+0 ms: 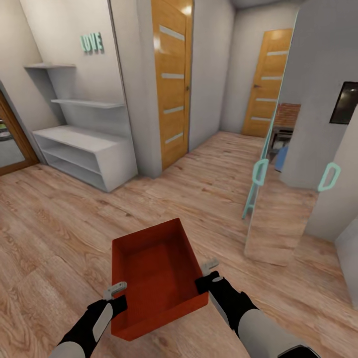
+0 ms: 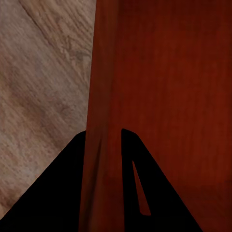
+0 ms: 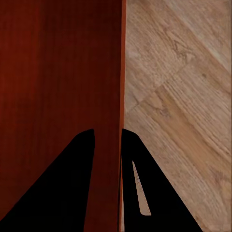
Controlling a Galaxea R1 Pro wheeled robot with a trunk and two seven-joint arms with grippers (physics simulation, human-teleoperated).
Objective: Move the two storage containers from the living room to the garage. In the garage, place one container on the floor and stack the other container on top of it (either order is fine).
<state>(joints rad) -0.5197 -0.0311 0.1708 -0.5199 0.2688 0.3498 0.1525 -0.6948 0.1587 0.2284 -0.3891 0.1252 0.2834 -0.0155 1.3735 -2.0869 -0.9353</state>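
both grippers carrying one orange-red storage container [image 1: 156, 273] over the wood-plank floor [image 1: 59, 233], robot facing a hallway.

left gripper [image 1: 115, 288] clamped on the container's left wall, right gripper [image 1: 210, 266] clamped on its right wall; in the left wrist view the two dark fingers [image 2: 58, 193] straddle the red wall [image 2: 99, 96], one inside and one outside, and in the right wrist view the fingers [image 3: 63, 193] do the same on the thin wall edge [image 3: 122, 72]. container is open-top, held low in front of the robot between both arms, tilted a bit, planks visible beneath it. ahead: white shelf unit [image 1: 82, 149] with "love" letters [image 1: 92, 43] on the wall above, two wooden doors with glass slats [image 1: 171, 79] and [image 1: 268, 82], a mirrored sliding panel with mint handles [image 1: 259, 171] at right.
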